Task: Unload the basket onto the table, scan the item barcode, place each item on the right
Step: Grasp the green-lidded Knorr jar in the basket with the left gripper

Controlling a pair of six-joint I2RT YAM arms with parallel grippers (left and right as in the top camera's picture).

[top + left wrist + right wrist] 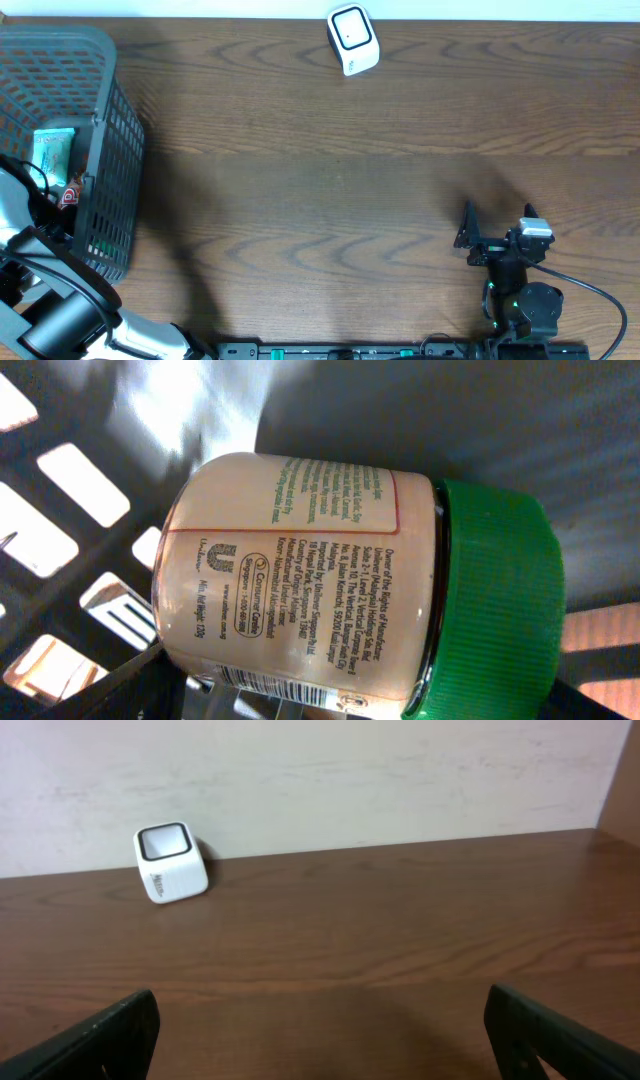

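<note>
- The jar (300,580) lies on its side inside the basket (120,130). It fills the left wrist view, with its green lid (495,600) to the right and its printed label facing the camera.
- Its barcode (290,690) sits along the lower edge of the label and is partly turned out of sight by the jar's curve.
- From overhead we cannot make out the jar; the left arm (55,320) reaches over the basket's near wall and covers that spot.
- We cannot tell how the left pincer stands, since its fingers do not show clearly in any view, nor whether it touches the jar.
- We judge the step in hand to be the pick: getting a hold on the jar inside the basket.
- The next move calls for keeping a firm grip across the jar's body that leaves the barcode uncovered, then a lift clear of the basket's walls.
- The scanner (353,40) stands well apart from the basket, by the far edge of the surface, so the jar needs carrying there with its barcode turned to the scanner's window.
- The right pincer (320,1010) waits wide and empty, well apart from the basket.
</note>
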